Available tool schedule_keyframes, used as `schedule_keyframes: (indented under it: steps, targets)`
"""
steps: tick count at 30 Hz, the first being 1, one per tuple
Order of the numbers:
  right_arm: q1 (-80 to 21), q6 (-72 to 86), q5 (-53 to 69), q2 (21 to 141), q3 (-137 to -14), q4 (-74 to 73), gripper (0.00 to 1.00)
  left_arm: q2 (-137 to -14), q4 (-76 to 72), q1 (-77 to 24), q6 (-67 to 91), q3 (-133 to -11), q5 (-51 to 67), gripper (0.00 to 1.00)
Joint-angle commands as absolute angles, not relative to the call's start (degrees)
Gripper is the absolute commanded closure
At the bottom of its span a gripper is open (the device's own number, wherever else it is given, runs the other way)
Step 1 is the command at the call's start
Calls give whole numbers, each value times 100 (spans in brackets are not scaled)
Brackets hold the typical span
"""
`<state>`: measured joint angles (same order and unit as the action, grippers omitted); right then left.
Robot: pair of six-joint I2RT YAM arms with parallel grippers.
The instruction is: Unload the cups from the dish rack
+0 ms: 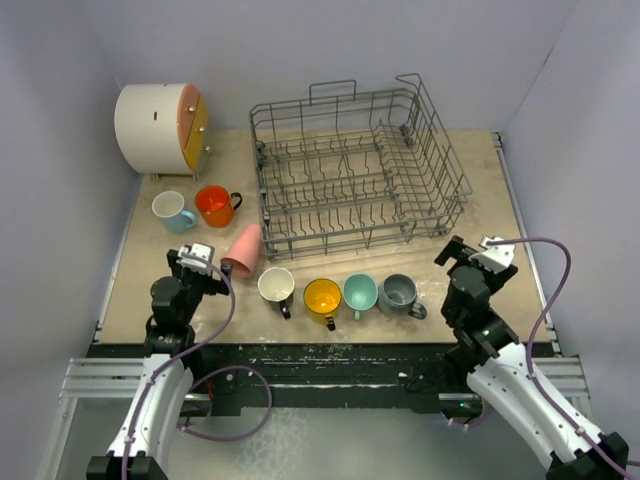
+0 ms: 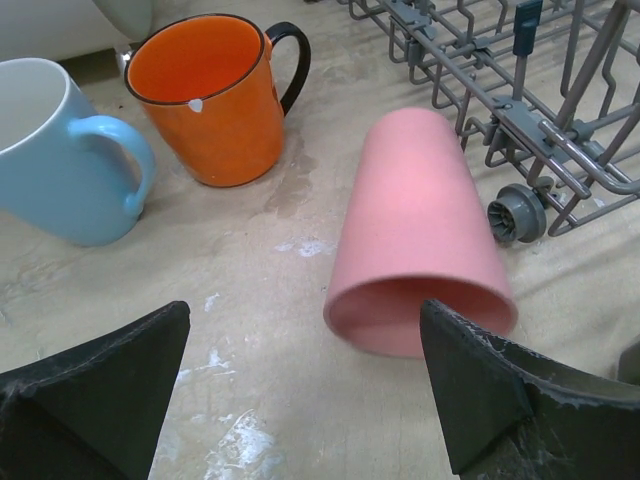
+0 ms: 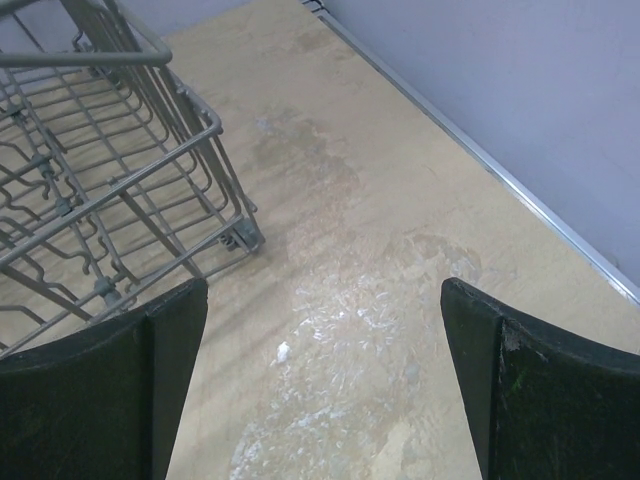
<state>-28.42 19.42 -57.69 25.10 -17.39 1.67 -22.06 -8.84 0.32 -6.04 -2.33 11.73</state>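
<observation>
The grey wire dish rack [image 1: 355, 170] stands at the back with no cup showing in it. On the table stand the white mug [image 1: 276, 287], yellow mug [image 1: 323, 298], teal mug [image 1: 360, 294] and grey mug [image 1: 398, 294] in a row, with the light blue mug [image 1: 171, 209] and orange mug [image 1: 214, 204] at left. The pink tumbler [image 1: 243, 249] lies on its side, mouth toward my left gripper [image 1: 200, 262], which is open and empty just before it. In the left wrist view the tumbler [image 2: 415, 230], orange mug [image 2: 208, 95] and light blue mug [image 2: 60, 145] show. My right gripper [image 1: 478, 255] is open, empty.
A white cylindrical cabinet [image 1: 160, 128] with an orange-yellow front stands at the back left. The rack's corner [image 3: 120, 170] is left of my right gripper. The table's right edge rail [image 3: 470, 150] runs along the wall.
</observation>
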Motion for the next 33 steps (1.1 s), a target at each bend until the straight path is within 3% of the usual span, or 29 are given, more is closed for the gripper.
schedule_keyframes:
  steps: [1,13,33]
  targets:
    - [-2825,1473,-5987,2786,-1597,1164,0,-2569,-1356,53,-419,-302,937,1]
    - [-2825,1875,-6588,4101,-1156,2100,0,-2812,-1468,53,-258,-350,536,1]
    - [-2795,1462,-6342,4175,-1058,2539,0,-2843,-1482,53,-257,-360,525,1]
